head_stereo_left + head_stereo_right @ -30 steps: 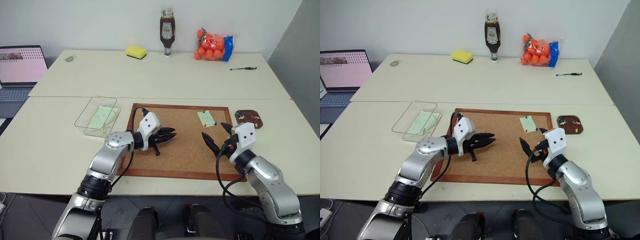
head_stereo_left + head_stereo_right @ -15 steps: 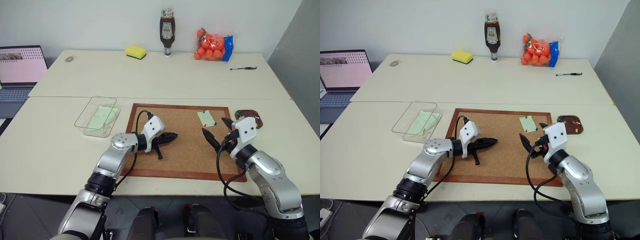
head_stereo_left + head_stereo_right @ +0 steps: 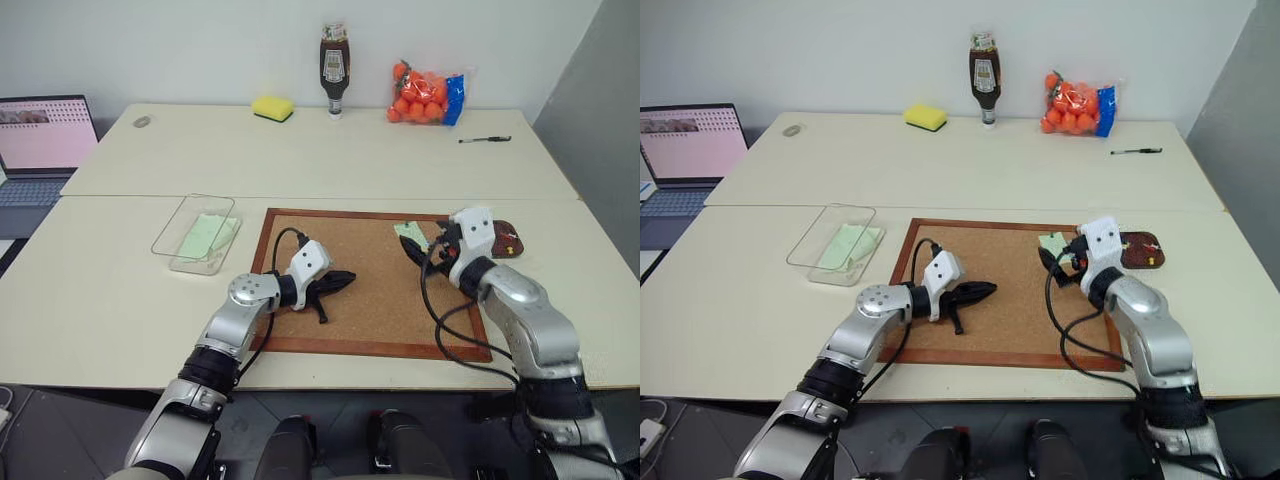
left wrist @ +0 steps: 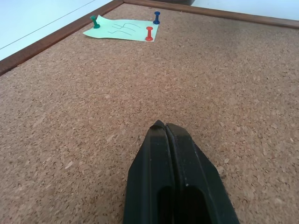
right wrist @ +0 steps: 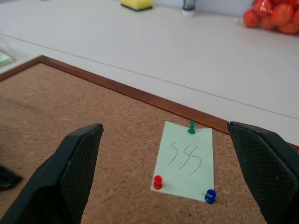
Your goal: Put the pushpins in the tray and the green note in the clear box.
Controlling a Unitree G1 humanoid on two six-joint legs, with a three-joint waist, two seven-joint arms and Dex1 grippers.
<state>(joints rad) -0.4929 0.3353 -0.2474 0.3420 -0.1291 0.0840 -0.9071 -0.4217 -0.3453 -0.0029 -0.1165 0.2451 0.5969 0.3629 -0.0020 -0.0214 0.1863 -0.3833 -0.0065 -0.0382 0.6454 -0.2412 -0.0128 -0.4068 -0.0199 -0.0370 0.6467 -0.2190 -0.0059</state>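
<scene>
Pin removal is the step in hand, judging by how the right end effector hangs wide open just beside the green note, which lies pinned near the far right corner of the corkboard. In the head views the tray sits on the counter just past the corkboard's right edge with some pushpins already in it, while the clear box stands off the corkboard's left edge with a longer pale green sheet inside. The left end effector rests low over the corkboard's left half, fingers pressed together and holding nothing, well apart from the note. The left wrist view confirms this: two black fingers meet tip to tip above bare cork, with the note and its pins far off toward the frame. The right wrist view looks down between spread fingers onto the note, which carries a scribble and three pins: a green pushpin at the corner nearest the frame, a red pushpin and a blue pushpin at the two corners farther in. The next move likely calls for lowering onto one pin head, closing finely on it, and pulling straight up without tearing the paper.
</scene>
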